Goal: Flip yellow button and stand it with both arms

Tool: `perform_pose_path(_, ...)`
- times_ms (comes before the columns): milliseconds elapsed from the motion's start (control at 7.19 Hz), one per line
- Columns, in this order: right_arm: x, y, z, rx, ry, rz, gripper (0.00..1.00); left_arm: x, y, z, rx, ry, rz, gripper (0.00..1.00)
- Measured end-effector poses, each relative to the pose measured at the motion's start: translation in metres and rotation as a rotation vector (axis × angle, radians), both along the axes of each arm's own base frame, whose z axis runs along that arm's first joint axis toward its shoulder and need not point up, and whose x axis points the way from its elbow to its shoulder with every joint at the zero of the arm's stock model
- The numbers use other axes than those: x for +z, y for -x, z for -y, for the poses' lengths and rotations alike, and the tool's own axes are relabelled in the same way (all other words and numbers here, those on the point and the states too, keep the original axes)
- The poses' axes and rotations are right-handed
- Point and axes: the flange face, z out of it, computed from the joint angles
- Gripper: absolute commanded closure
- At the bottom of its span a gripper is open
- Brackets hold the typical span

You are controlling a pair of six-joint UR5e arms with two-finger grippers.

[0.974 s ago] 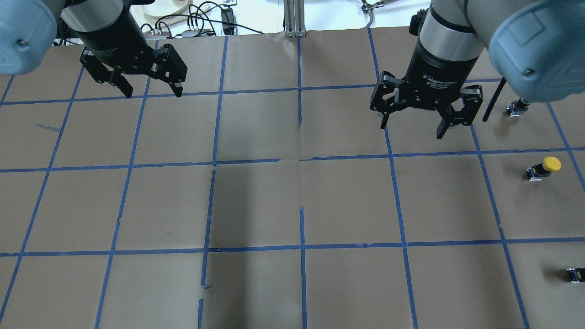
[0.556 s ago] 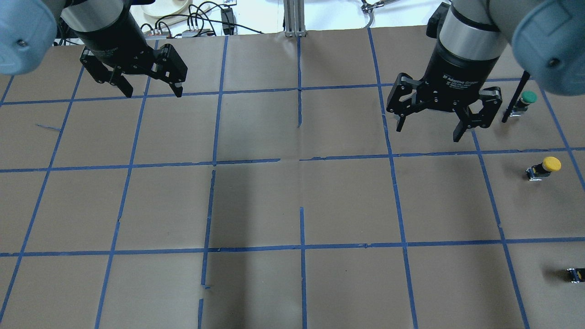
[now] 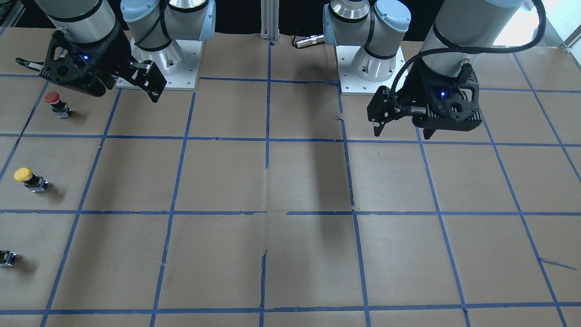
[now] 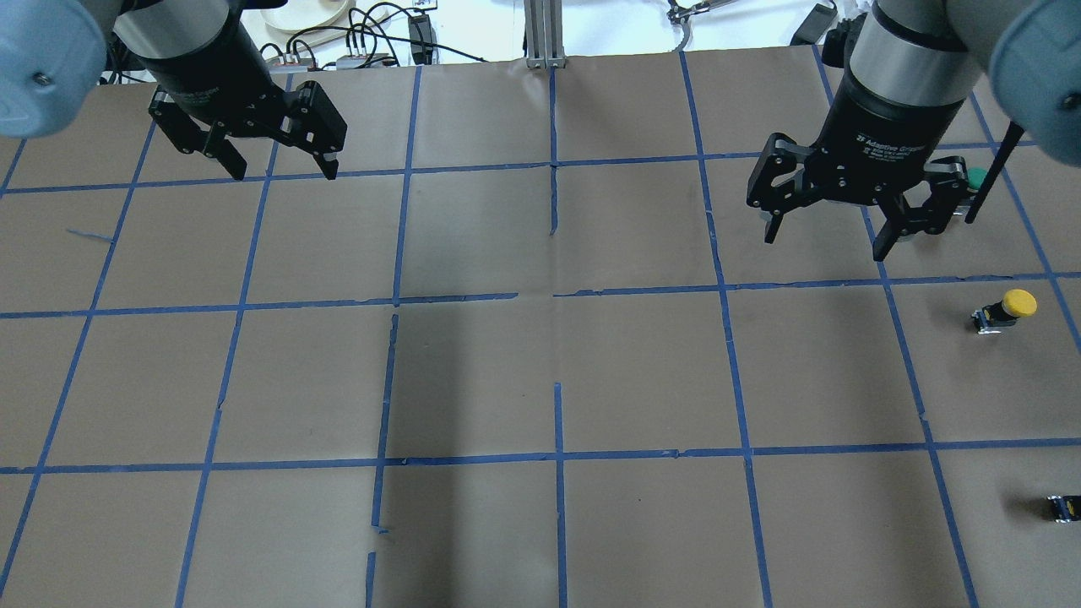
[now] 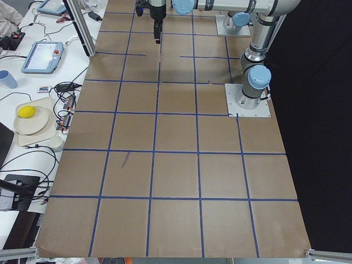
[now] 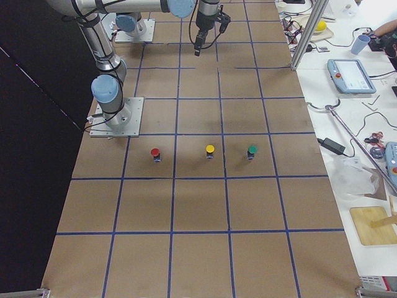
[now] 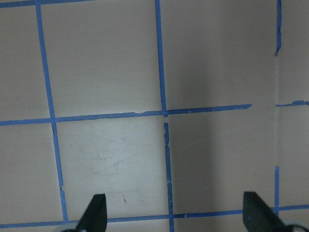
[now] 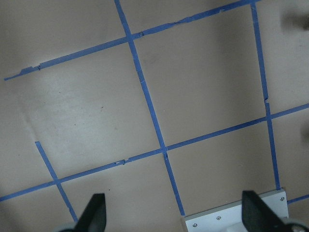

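Note:
The yellow button (image 4: 1005, 309) stands near the table's right edge, yellow cap up on a small black base. It also shows in the front view (image 3: 28, 177) and in the right side view (image 6: 209, 151). My right gripper (image 4: 823, 245) is open and empty. It hovers above the table, about one grid square to the left of the button. My left gripper (image 4: 281, 173) is open and empty, high over the far left of the table. Both wrist views show brown paper and blue tape between the open fingertips (image 8: 96, 208).
A green button (image 4: 977, 177) stands beyond the yellow one, partly hidden behind my right gripper. A red button (image 3: 54, 101) stands nearer my base. A small black block (image 4: 1062, 507) shows at the right edge. The brown table (image 4: 540, 371) carries a blue tape grid.
My right gripper has moved to the right, still open, and now partly covers the green button. The left arm and the buttons have not moved.

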Motion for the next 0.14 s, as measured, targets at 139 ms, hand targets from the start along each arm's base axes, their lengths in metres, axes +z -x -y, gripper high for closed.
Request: perform_pose_path(139, 0.0003, 0.0, -0.0002, 0.001, 0.001, 0.0, 0.0, -0.0003, 0.0, 0.0002, 0.0, -0.001, 0.0, 0.0)
